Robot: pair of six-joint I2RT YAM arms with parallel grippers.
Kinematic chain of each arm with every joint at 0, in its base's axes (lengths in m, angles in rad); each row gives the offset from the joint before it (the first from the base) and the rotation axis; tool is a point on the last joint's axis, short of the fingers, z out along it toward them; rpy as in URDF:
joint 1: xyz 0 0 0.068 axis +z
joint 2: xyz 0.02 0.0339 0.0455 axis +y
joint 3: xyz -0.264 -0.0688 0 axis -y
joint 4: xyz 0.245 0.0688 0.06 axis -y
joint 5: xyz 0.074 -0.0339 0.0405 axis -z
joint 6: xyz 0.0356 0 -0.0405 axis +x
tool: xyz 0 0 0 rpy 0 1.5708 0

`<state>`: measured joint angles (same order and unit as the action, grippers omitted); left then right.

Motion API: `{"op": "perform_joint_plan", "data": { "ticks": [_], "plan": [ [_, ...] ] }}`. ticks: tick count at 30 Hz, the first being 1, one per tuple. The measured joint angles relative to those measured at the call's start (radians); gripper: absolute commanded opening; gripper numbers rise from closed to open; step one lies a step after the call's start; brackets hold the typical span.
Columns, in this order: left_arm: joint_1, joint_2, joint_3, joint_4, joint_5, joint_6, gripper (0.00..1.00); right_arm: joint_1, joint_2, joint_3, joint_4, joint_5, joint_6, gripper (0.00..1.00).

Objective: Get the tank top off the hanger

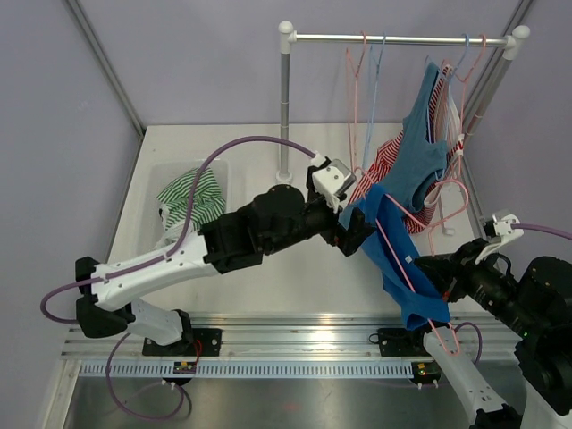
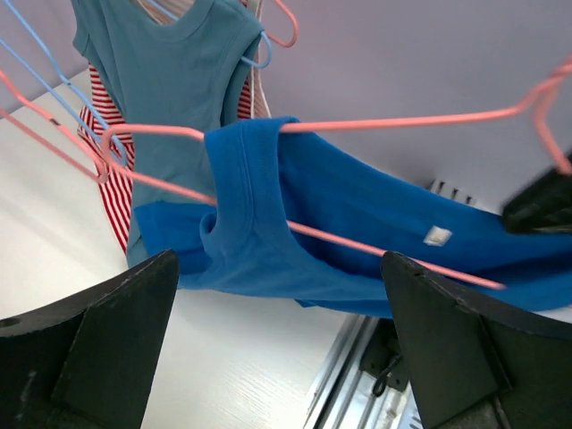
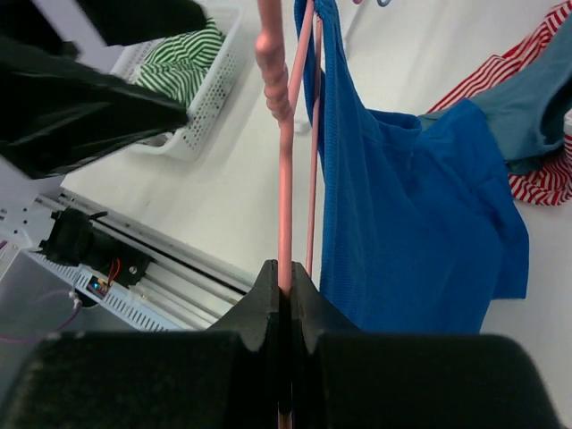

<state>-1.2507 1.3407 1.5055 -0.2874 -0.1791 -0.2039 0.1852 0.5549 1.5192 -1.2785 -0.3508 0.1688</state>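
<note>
A bright blue tank top (image 1: 390,234) hangs on a pink wire hanger (image 1: 444,327), held out level over the table's right front. My right gripper (image 1: 436,275) is shut on the hanger's wire (image 3: 284,179), with the blue fabric (image 3: 402,223) draped just to its left. My left gripper (image 1: 357,231) is open at the top's shoulder end. In the left wrist view its fingers (image 2: 279,268) stand wide apart just below the tank top (image 2: 357,223) and hanger (image 2: 402,116), with nothing between them.
A clothes rack (image 1: 393,39) at the back right carries empty pink and blue hangers, a lighter blue top (image 1: 420,152) and a red-striped garment (image 1: 384,161). A white basket (image 1: 170,170) with green-striped cloth sits at the left. A metal rail (image 1: 268,344) runs along the near edge.
</note>
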Motion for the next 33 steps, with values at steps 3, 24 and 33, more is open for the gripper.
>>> {"op": "perform_joint_plan", "data": {
  "ticks": [3,24,33],
  "plan": [
    [0.0,0.063,0.0,0.03,-0.022,0.016,0.9,0.012,-0.009,0.0,0.0,-0.045,0.0,0.0],
    [0.018,0.064,-0.052,0.032,-0.338,0.043,0.0,0.193,0.03,0.008,0.002,-0.09,-0.021,0.0],
    [0.239,-0.264,-0.26,-0.081,-0.309,-0.115,0.0,0.39,0.124,0.009,0.054,-0.144,-0.105,0.0]
  ]
}}
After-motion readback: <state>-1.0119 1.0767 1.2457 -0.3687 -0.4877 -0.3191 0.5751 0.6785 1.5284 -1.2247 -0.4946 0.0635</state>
